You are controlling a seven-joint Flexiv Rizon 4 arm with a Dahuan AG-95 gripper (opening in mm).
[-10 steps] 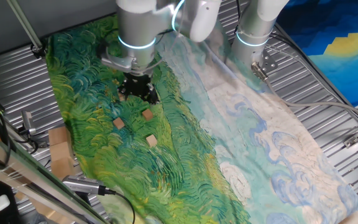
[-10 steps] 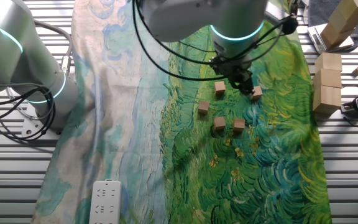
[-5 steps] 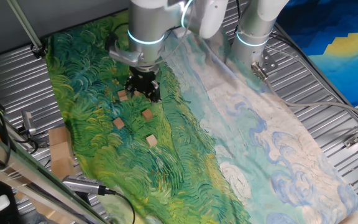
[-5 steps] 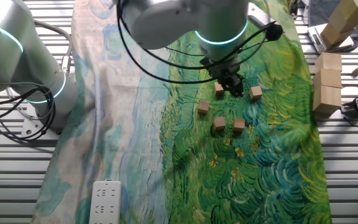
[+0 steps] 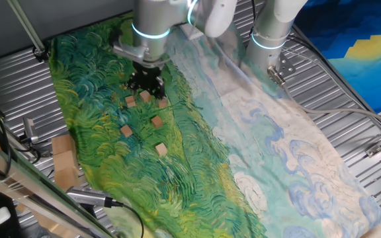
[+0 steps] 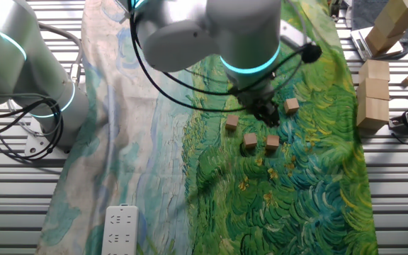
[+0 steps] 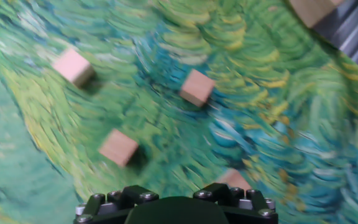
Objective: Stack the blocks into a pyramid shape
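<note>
Blocks: loose on the green part of the painted cloth [image 5: 197,165], none stacked. One fixed view shows four clearly: far-left block [image 5: 130,101], middle block [image 5: 157,121], left block [image 5: 126,131] and near block [image 5: 161,150], all apart from each other

Gripper [image 5: 144,84] hangs low over the far end of that group, just beside the far-left block. What sits directly under the fingers is too dark to resolve

Other fixed view: gripper [image 6: 266,113] is between a lone block [image 6: 291,106] on its right and a single block [image 6: 231,122] on its left. A pair of blocks [image 6: 249,143] lies side by side just nearer the camera, with a small gap between the two

Hand view is motion-blurred. Three cubes show in full: upper-left cube [image 7: 73,65], centre cube [image 7: 197,87] and lower-left cube [image 7: 119,147]. A fourth cube [image 7: 232,179] is partly cut off by the black gripper body at the bottom edge. Fingertips don't show in this view

Jaw opening: cannot tell from any view, and no block visibly held

Off the cloth on the ribbed metal table [image 6: 395,177], tan boxes [image 6: 374,92] stand at the right edge
</note>
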